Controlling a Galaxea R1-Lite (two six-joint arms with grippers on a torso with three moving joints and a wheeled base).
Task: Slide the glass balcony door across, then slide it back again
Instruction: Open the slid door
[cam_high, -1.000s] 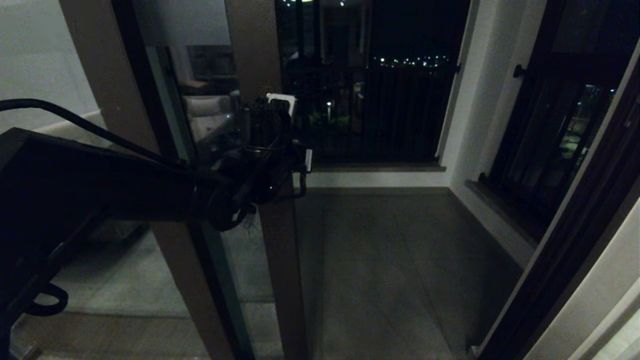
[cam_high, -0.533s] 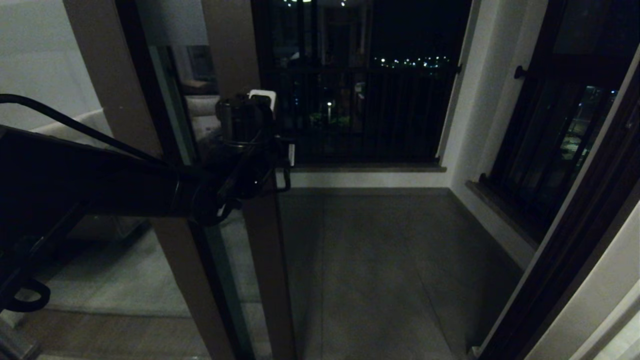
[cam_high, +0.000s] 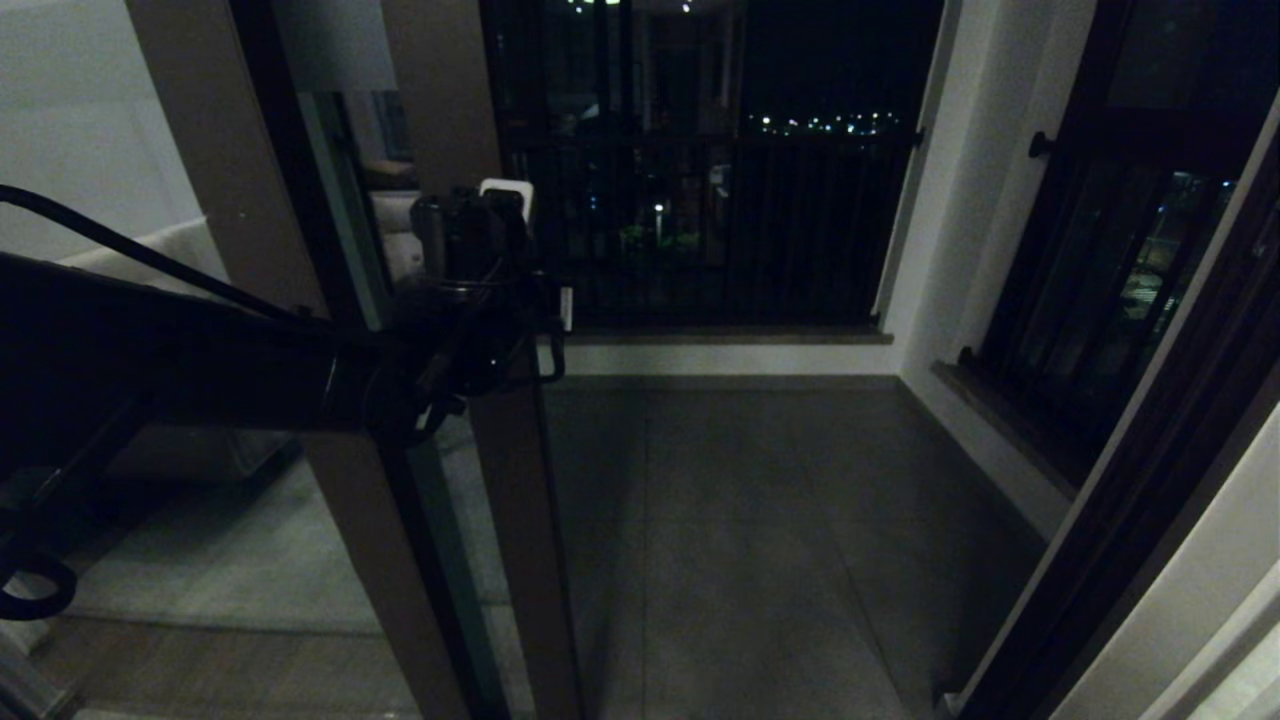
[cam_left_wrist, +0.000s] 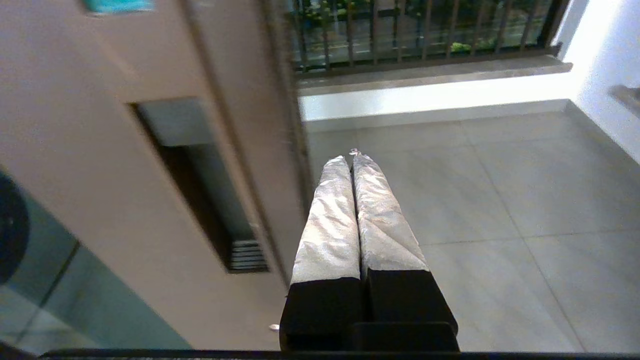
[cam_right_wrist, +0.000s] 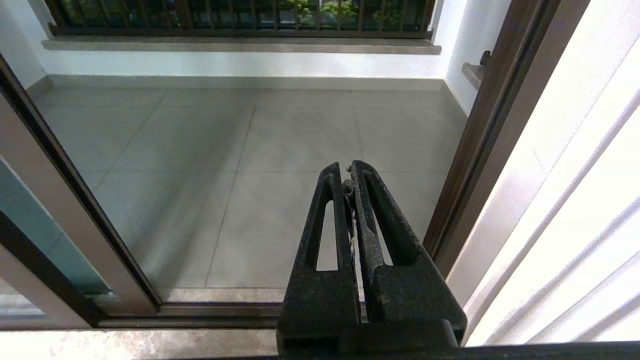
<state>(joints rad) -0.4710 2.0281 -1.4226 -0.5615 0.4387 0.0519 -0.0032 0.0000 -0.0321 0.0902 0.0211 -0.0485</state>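
Note:
The glass balcony door (cam_high: 510, 500) stands left of centre in the head view, with a brown stile and a frosted band (cam_high: 335, 45) at the top. My left gripper (cam_high: 558, 320) is shut and empty, and its taped fingers (cam_left_wrist: 345, 215) lie along the stile's balcony-side edge. The recessed handle slot (cam_left_wrist: 200, 200) is just beside them on the stile face (cam_left_wrist: 100, 150). My right gripper (cam_right_wrist: 350, 172) is shut and empty. It hangs low over the floor track (cam_right_wrist: 200, 310) near the right jamb and is out of the head view.
The unmoving brown-framed panel (cam_high: 230, 200) showing the sofa overlaps the door on the left. The doorway gives onto the tiled balcony floor (cam_high: 760, 520), with the railing (cam_high: 720, 220) beyond. A black barred side window (cam_high: 1100, 250) and the dark right jamb (cam_high: 1150, 500) bound the right side.
The door stile and my left gripper have moved left together, and the gap onto the balcony has widened.

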